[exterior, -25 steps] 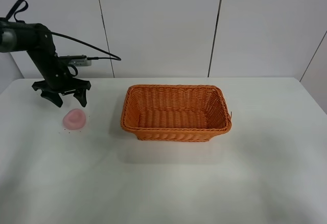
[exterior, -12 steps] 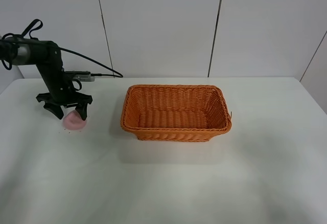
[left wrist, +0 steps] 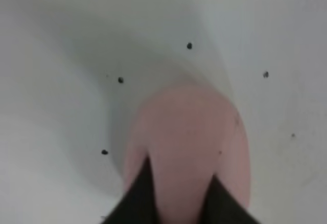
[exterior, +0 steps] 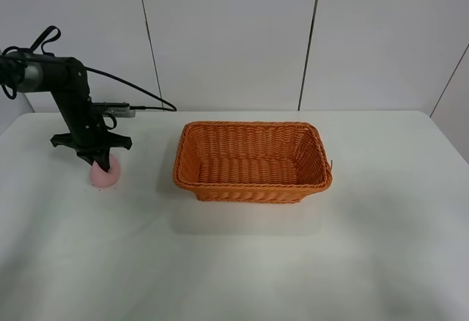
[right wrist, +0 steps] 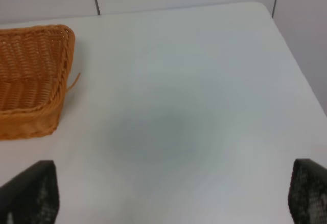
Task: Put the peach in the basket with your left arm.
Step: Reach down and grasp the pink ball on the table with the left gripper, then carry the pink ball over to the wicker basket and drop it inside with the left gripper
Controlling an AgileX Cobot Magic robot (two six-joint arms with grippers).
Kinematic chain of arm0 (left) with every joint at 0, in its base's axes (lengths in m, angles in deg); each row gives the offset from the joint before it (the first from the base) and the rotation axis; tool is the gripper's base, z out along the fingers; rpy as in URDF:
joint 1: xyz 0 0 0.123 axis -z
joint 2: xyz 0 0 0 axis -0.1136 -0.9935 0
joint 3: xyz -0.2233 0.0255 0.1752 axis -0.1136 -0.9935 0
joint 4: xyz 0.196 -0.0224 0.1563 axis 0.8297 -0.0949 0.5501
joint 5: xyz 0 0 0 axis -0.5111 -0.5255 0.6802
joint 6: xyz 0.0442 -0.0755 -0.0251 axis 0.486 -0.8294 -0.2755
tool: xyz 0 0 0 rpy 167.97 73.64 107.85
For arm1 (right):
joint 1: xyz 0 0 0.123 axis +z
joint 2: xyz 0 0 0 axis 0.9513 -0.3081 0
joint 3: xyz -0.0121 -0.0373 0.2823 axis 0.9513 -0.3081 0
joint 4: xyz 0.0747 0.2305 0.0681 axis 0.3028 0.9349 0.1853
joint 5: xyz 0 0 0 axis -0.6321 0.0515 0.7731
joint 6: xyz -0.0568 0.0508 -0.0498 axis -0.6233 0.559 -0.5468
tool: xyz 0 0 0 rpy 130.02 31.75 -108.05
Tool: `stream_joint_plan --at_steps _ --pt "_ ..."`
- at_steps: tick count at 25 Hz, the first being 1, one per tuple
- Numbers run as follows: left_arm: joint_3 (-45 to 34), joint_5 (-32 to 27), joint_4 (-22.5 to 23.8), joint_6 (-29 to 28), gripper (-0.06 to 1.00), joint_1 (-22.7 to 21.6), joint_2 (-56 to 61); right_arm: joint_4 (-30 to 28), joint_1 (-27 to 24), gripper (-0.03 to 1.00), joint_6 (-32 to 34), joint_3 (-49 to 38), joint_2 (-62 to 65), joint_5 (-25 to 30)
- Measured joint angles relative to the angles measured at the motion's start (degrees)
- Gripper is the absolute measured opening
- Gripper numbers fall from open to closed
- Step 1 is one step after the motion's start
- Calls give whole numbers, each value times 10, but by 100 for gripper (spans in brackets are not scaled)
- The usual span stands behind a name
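Near the far left corner of the table (exterior: 242, 262), the peach (exterior: 105, 178) is seen resting on the surface, pinched at its top by the clenched left gripper (exterior: 100, 163). Only a narrow part appears to be held, so the soft fruit could be squeezed out or dropped short of the basket (exterior: 253, 189), set mid-table toward the far edge. The right gripper (right wrist: 169, 193) is spread wide, holding nothing.
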Motion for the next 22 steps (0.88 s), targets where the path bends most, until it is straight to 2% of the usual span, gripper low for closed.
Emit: stream_joint_plan --at_steps 5,14,17,22 --pt "2 -14 6 -1 14 0 36 0 0 69 0 0 0 0" --pt "83 -111 13 -2 14 6 108 0 0 69 0 0 0 0" --pt "119 -130 5 -2 14 28 108 0 0 69 0 0 0 0" --pt "177 -131 -10 -3 14 112 104 0 0 69 0 0 0 0"
